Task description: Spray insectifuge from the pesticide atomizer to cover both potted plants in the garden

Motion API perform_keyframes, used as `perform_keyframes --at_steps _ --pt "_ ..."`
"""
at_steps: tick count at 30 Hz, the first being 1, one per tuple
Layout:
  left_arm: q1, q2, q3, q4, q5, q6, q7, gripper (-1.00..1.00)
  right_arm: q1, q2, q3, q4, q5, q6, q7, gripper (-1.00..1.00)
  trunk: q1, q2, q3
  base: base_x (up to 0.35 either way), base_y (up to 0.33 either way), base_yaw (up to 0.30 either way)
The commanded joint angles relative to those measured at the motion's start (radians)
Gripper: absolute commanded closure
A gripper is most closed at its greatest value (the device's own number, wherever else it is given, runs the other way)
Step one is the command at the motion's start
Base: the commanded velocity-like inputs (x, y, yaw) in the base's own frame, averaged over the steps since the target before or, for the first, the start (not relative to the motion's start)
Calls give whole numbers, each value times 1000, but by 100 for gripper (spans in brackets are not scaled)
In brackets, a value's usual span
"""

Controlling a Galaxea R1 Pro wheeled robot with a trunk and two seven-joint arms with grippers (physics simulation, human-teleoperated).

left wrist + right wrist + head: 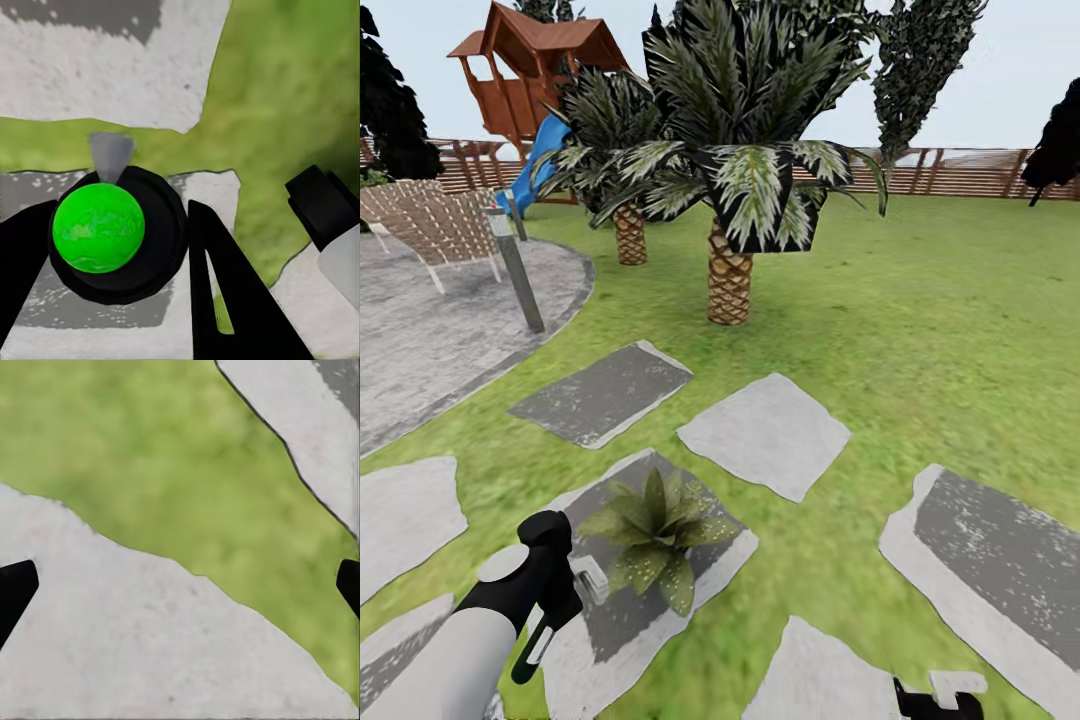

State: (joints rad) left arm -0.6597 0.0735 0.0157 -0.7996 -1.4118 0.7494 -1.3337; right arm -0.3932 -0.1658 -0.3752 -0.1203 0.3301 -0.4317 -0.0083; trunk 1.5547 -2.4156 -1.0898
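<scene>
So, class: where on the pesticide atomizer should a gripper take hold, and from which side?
The pesticide atomizer's round black body, a finger on each flank, either side of the grey nozzle, as the left gripper holds it: round, it fits between them, and the nozzle stays unblocked.

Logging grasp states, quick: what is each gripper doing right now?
Left gripper: shut on the atomizer.
Right gripper: open, holding nothing.
</scene>
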Motion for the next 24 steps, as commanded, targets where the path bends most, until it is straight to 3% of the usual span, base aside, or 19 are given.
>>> perform_keyframes --at_steps 1,8,13,24 --pt "0 -1 1 -1 -5 10 -8 100 -1 0 -8 1 11 -4 -1 -100 -1 0 -1 -265 224 -273" --pt "-1 0 2 -1 -4 10 -8 100 -1 0 -8 2 11 -4 -1 -100 -1 0 -1 -203 255 -252" --pt "0 0 4 -1 -4 10 -8 100 -1 0 -8 2 11 -4 -1 -100 -1 0 -1 -23 257 -34" --pt "-1 1 4 -2 -1 8 -7 100 -1 0 -8 1 10 -4 2 -100 -1 0 0 0 10 -58"
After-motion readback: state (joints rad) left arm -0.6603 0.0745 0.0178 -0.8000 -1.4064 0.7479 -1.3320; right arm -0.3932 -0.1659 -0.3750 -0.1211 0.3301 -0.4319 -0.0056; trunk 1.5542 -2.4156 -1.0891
